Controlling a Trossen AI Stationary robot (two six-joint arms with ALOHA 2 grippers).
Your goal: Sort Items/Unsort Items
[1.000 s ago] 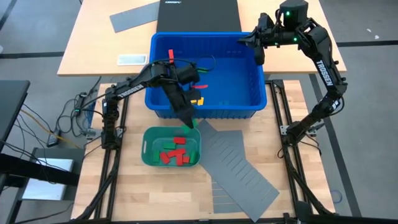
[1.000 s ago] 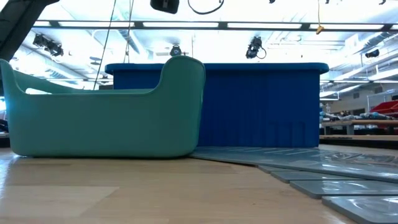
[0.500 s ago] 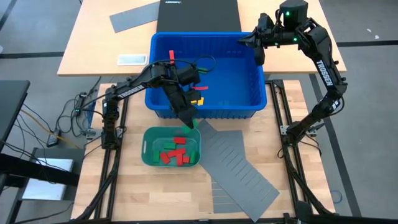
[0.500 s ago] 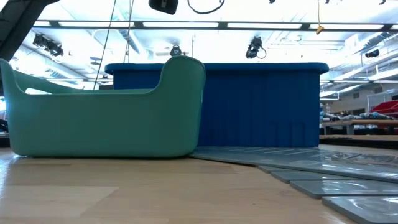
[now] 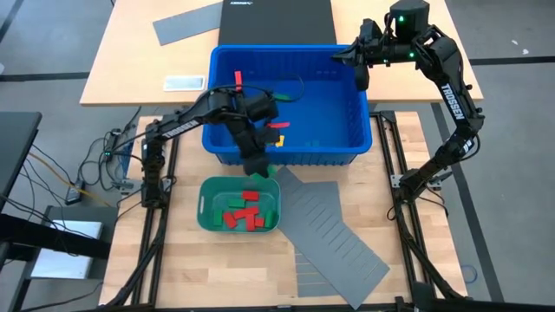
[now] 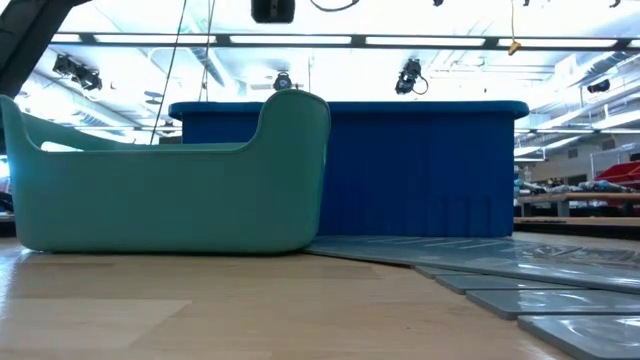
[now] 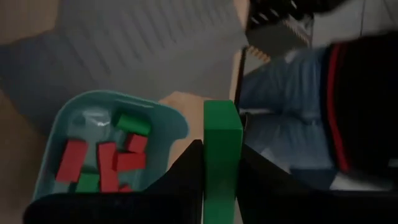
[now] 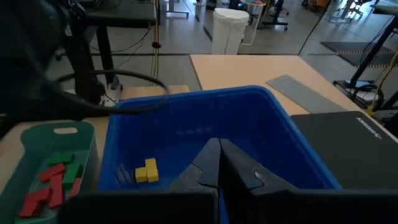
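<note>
Green block (image 7: 222,155), clamped upright between the left pincer (image 5: 257,166) fingers, hangs over the blue bin's (image 5: 347,152) near wall just beside the teal tray (image 5: 206,208) of red and green blocks, while the right pincer (image 5: 360,80), fingers together, waits at the bin's far corner.

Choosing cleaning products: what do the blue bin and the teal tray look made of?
Blue bin: likely moulded plastic, semi-gloss; uniform colour, ribbed walls, rolled rim. Teal tray: probably plastic too, smooth satin; rounded one-piece walls, soft sheen.
</note>
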